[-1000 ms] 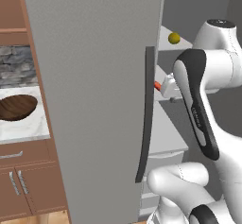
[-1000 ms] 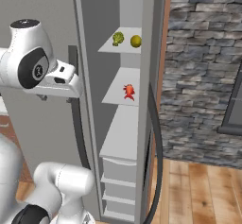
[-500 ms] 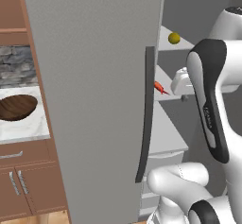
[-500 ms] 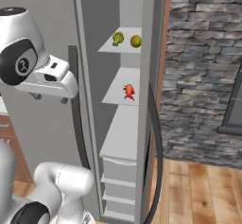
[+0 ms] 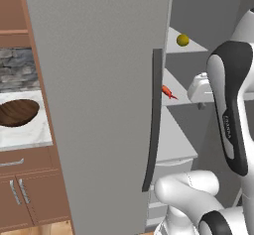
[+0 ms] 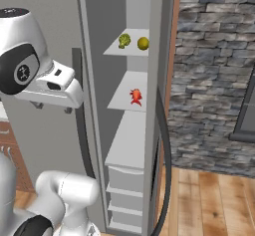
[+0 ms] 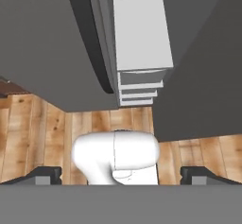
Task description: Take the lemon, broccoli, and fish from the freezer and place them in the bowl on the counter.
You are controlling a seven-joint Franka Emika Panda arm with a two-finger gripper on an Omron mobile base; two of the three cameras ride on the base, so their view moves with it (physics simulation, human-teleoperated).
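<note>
With its jaws spread wide and empty, the gripper [image 7: 121, 173] is pointing floorward, leaving the fish [image 6: 135, 96], broccoli [image 6: 124, 41] and lemon [image 6: 143, 43] untouched on freezer [image 6: 130, 130] shelves beyond the jaws.

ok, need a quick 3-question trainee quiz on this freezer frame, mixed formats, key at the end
1. True or false: the broccoli and the lemon sit on the same shelf of the freezer.
2. Multiple choice: the fish lies A) in the bowl, B) on the shelf below the lemon, C) on the floor.
3. Short answer: how do the jaws of the gripper stand, and do they hold anything?

Key
1. True: both are on the upper shelf, broccoli to the left in the right base view.
2. B. The bowl on the counter holds none of the three items.
3. Open wide, holding nothing.
</note>
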